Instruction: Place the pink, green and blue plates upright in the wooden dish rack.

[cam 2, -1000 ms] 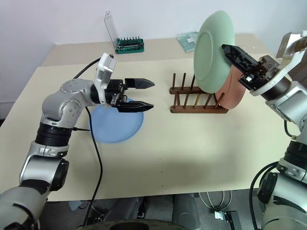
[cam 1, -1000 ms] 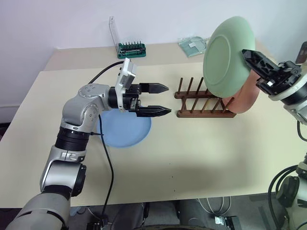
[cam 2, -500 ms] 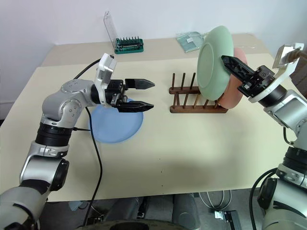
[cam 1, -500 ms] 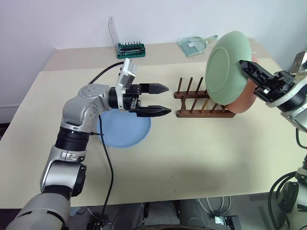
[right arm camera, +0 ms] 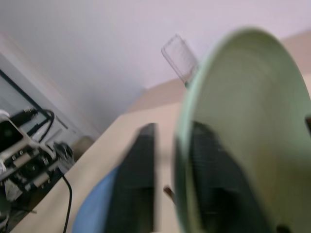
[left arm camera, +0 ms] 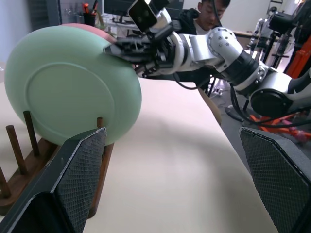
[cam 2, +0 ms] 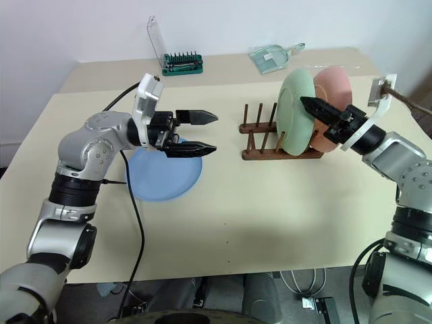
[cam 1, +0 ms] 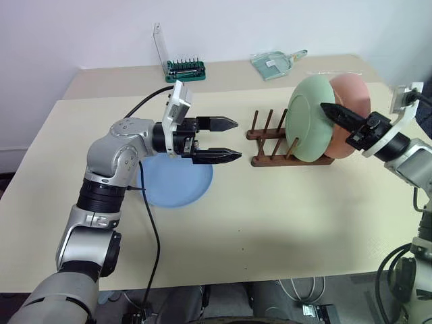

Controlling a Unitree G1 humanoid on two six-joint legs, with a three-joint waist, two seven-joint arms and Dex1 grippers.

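Green bit holder (cam 1: 185,68), dustpan (cam 1: 275,62) behind rack (cam 1: 287,145)

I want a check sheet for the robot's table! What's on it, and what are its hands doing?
Surface: beige table, mostly bare.
Job's things: green plate and pink plate upright in the rack; blue plate lying flat on the table.
Clutter: green bit holder and a clear dustpan at the far edge.
Grippers: left gripper open, hovering beside the rack; right gripper at the green plate's rim, a finger on each side of it.
Cables: black cable hanging from the left arm.
Surroundings: white wall behind; a person and another robot arm in the left wrist view.
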